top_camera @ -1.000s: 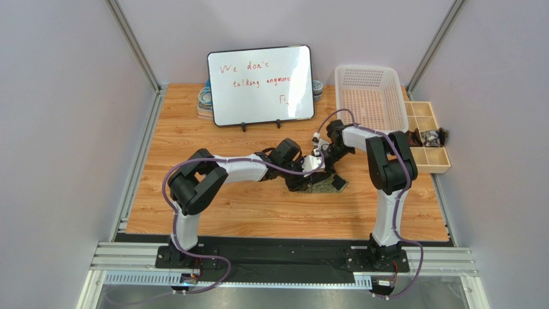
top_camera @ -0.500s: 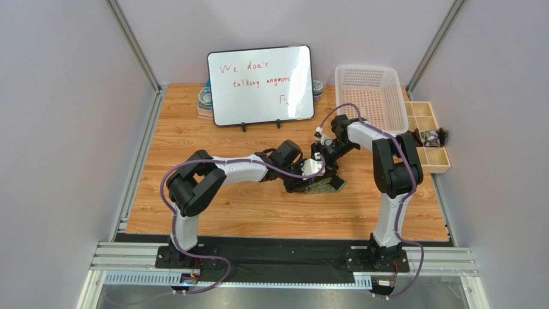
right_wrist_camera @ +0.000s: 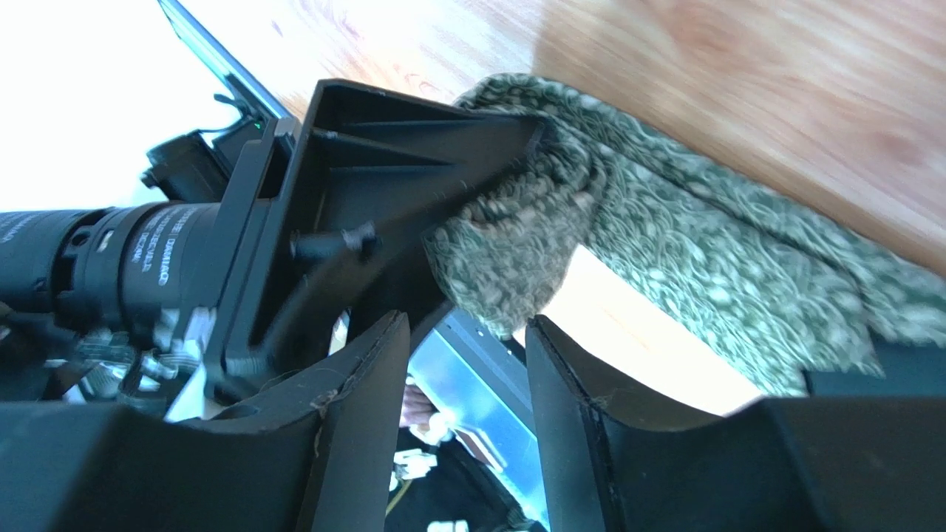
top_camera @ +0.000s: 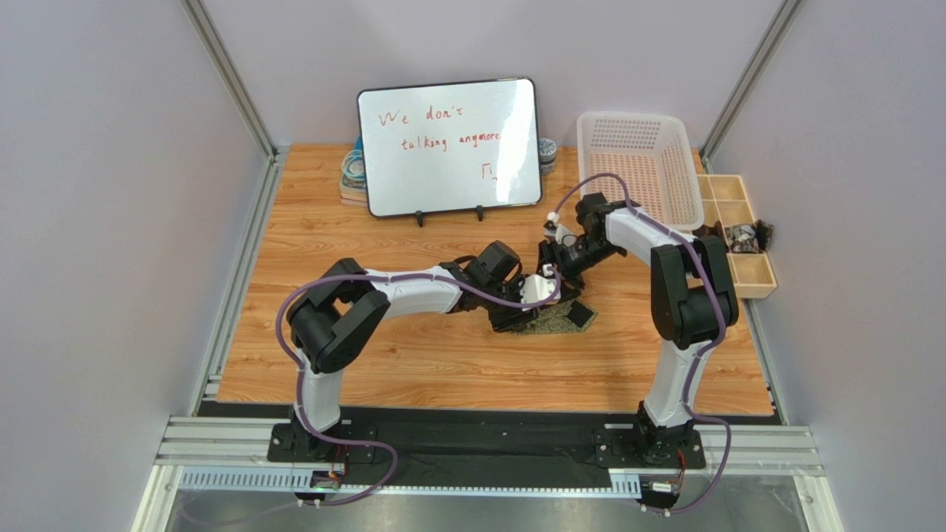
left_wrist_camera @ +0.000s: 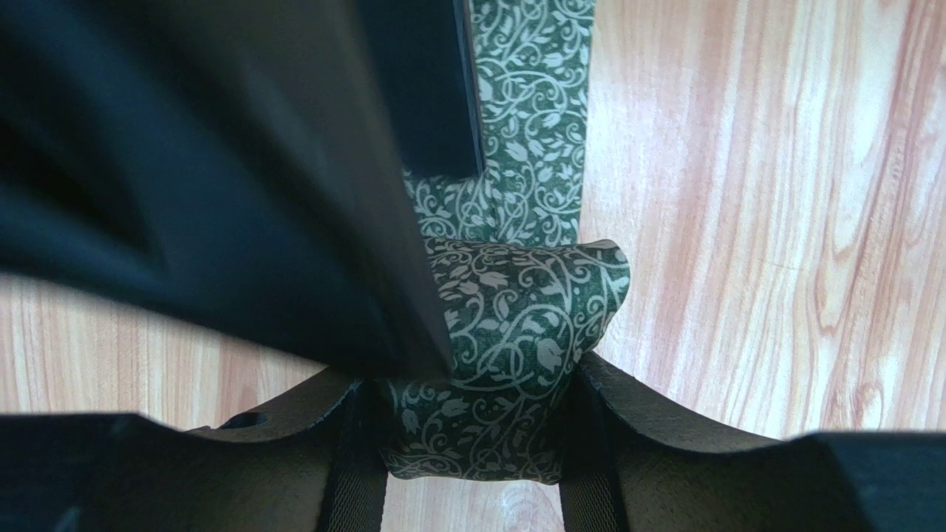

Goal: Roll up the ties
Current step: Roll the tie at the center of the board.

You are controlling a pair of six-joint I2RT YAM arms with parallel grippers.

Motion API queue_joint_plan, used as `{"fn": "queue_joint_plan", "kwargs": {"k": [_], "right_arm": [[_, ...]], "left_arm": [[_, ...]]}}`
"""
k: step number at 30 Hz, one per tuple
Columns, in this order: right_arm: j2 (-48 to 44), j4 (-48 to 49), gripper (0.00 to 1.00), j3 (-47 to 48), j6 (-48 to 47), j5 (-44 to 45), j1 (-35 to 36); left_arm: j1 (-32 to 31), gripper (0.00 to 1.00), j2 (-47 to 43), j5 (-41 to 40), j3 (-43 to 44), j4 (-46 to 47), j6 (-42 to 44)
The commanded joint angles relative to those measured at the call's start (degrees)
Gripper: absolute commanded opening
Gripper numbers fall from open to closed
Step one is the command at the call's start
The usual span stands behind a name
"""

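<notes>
Top external view: the tie (top_camera: 552, 323) sits partly rolled just right of the table's (top_camera: 333, 344) centre, its black-lined tip (top_camera: 580, 316) poking out at 3 o'clock. Left gripper (left_wrist_camera: 472, 382) pinches the rolled part between its fingers, and in the left wrist view flat fabric runs on toward 12 o'clock. Right gripper (right_wrist_camera: 463, 333) hovers just beside it with jaws parted, nothing between them. Bare wood spreads from 6 to 9 o'clock of the tie, with the whiteboard (top_camera: 450, 144) at 11 and the basket (top_camera: 633, 166) at 1.
</notes>
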Motion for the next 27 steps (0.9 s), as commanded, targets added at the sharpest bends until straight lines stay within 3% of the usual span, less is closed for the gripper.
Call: {"fn": "queue_joint_plan", "kwargs": {"k": [1, 5, 9, 12, 21, 27], "right_arm": [[0.2, 2.7, 0.47, -1.5, -0.8, -0.1, 3.2], [3.6, 3.5, 0.39, -0.9, -1.3, 4.3, 3.9], [4.8, 2.8, 0.12, -0.7, -2.1, 10.2, 3.9], [4.8, 2.6, 0.00, -1.1, -2.7, 12.6, 3.6], [7.0, 4.1, 0.00, -2.6, -3.2, 19.2, 1.4], [8.6, 5.6, 0.00, -3.5, -2.4, 21.7, 0.0]], "left_arm": [[-0.5, 0.27, 2.5, -1.2, -1.3, -7.6, 0.7], [-0.4, 0.31, 2.2, -1.0, -1.4, -7.7, 0.6], [-0.4, 0.33, 1.8, -1.3, -1.5, -7.5, 0.4], [-0.2, 0.36, 1.1, -0.9, -1.1, -7.5, 0.3], [1.2, 0.66, -3.9, 3.4, -1.7, -5.4, 0.4], [2.5, 0.73, -6.5, 5.7, -2.6, -1.2, -2.6]]}}
